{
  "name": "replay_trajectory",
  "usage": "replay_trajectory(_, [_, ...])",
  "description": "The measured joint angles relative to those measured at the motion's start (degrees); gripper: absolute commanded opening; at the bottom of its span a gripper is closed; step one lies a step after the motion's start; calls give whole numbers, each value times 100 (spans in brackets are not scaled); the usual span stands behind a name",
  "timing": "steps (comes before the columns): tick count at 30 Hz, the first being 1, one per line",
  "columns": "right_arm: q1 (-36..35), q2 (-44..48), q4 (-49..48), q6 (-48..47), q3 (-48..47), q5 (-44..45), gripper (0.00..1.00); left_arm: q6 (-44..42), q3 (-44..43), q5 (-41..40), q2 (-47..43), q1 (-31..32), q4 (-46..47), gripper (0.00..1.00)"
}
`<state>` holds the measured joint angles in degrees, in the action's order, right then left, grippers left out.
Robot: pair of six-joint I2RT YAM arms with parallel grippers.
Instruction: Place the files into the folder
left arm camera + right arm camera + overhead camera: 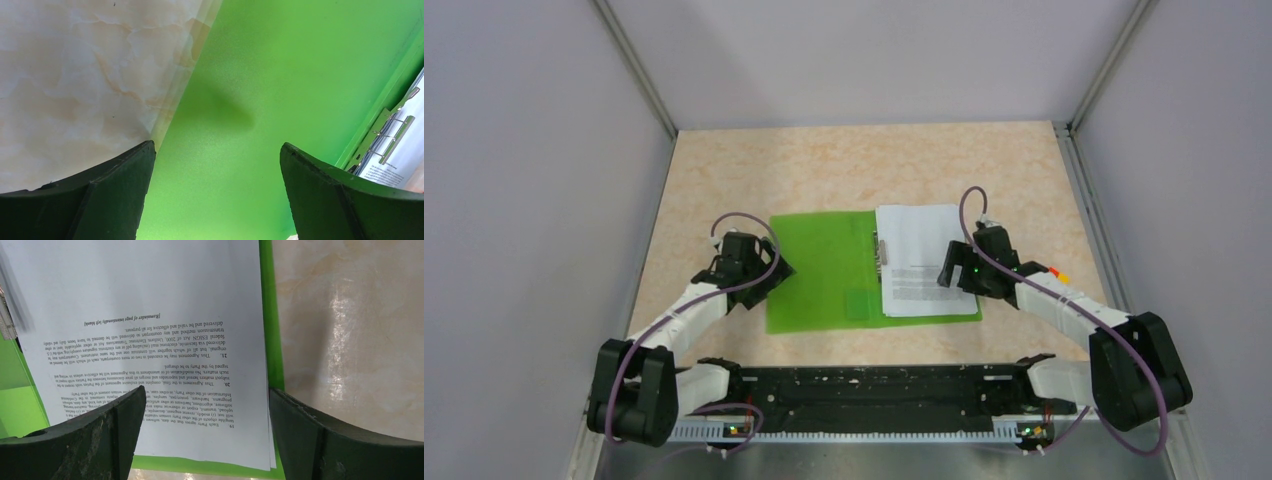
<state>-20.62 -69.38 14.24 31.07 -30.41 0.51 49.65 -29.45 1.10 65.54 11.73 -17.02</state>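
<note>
Left hand (215,195) spread wide above the folder (280,75).

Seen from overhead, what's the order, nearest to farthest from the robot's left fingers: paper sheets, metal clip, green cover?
1. Green cover, the folder's left half, its edge right under the left fingers.
2. Metal clip, along the folder's spine, in the middle.
3. Paper sheets, on the folder's right half, past the clip.

A robotics lab test cell: plain grey panels (514,180) on aluminium posts (637,72) wall in a marble-patterned table (864,165) on three sides, two cabled robot arms (694,300) bolted at its near edge.
</note>
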Motion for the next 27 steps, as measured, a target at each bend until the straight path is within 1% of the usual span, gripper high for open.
replay_trajectory(6, [-26, 0, 48, -2, -7, 236, 92, -28, -66, -142, -2, 22, -136, 99])
replay_trajectory(14, [-24, -7, 479, -146, -315, 610, 90, -455, -625, -608, -120, 52, -610, 98])
replay_trajectory(19, [-157, -81, 664, -251, -850, 697, 85, -680, -955, -1032, -205, 417, -813, 95])
replay_trajectory(21, [-389, -260, 662, -251, -1113, 763, 82, -695, -1010, -1156, -199, 645, -835, 90])
replay_trajectory(23, [-748, -601, 634, -249, -1462, 833, 79, -675, -1016, -1215, -140, 815, -835, 81])
replay_trajectory(27, [-1309, -1386, 619, -240, -2133, 905, 70, -511, -986, -1228, 199, 1058, -785, 57])
